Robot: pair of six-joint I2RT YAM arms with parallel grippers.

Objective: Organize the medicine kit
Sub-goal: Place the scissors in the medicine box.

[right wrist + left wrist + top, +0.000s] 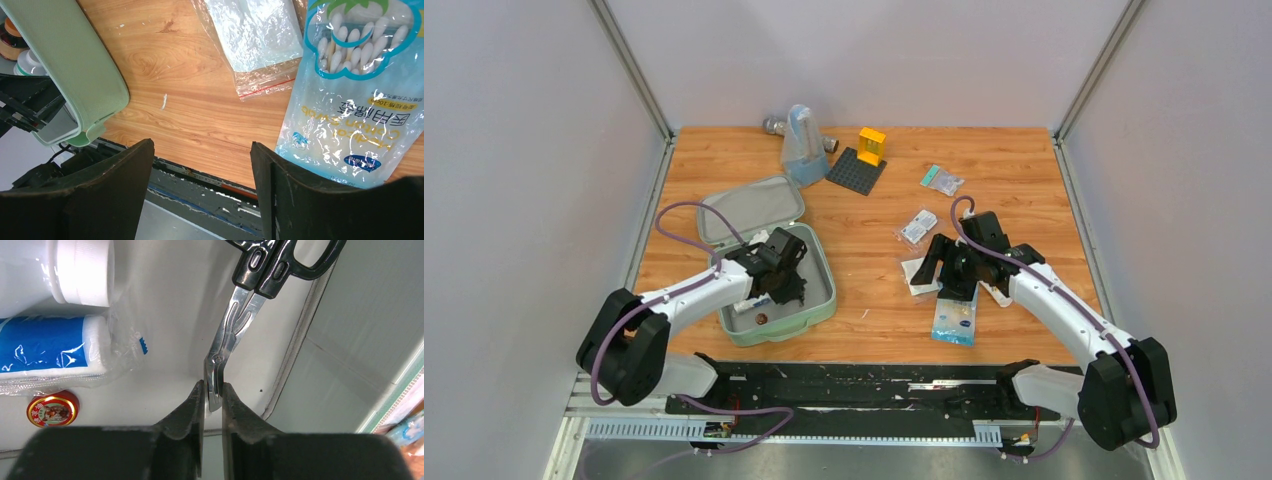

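The medicine kit's mint-green tray (824, 300) lies open at the front left, with its lid (749, 210) flat behind it. My left gripper (789, 285) reaches into the tray. In the left wrist view it (213, 390) is shut on the blade tip of black-handled scissors (235, 320) over the tray floor (165, 315). A blue-and-white wrapped roll (50, 350), a white bottle (80, 270) and a small red tin (52, 408) lie in the tray. My right gripper (954, 295) hovers open over the table. Nothing sits between its fingers (201, 150); a cotton swab pouch (350, 100) lies just to their right.
A clear zip bag (255, 35) lies beside the swab pouch (955, 320). Small packets (917, 227) (942, 180) lie farther back. At the back stand a dark grey baseplate (856, 170) with a yellow block (871, 145) and a translucent bluish pouch (802, 145). The black front rail (874, 385) borders the table.
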